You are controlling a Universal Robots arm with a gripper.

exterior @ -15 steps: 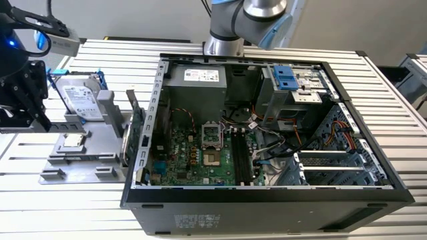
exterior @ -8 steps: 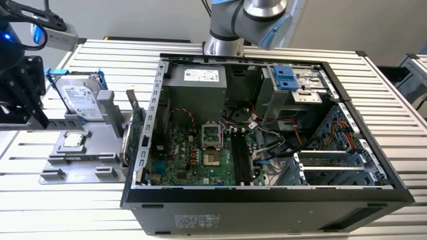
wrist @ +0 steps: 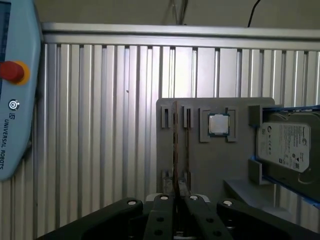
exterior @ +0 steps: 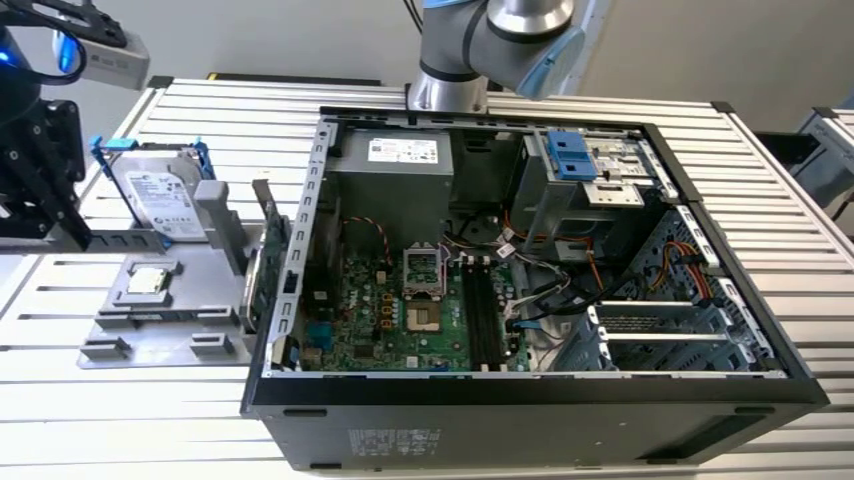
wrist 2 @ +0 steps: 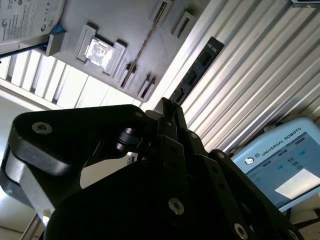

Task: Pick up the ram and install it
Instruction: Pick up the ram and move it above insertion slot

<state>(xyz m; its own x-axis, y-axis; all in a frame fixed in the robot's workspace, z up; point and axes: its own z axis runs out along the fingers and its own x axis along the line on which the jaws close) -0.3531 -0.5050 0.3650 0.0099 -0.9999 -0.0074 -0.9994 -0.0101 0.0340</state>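
Over the table (wrist 2: 260, 65), tool (wrist 2: 170, 106) grips ram (wrist 2: 199, 65) in second wrist view; exterior view adds the case (exterior: 534, 415).

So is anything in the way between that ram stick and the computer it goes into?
The gripper holds the ram near the gray parts holder. Between there and the motherboard's memory slots stand the upright expansion card and the case's side wall; from above, the slots lie uncovered.

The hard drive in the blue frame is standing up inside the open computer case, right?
No. The blue-framed hard drive does stand upright, but in the gray holder on the table outside the computer case, on the exterior view's left, as the exterior view shows.
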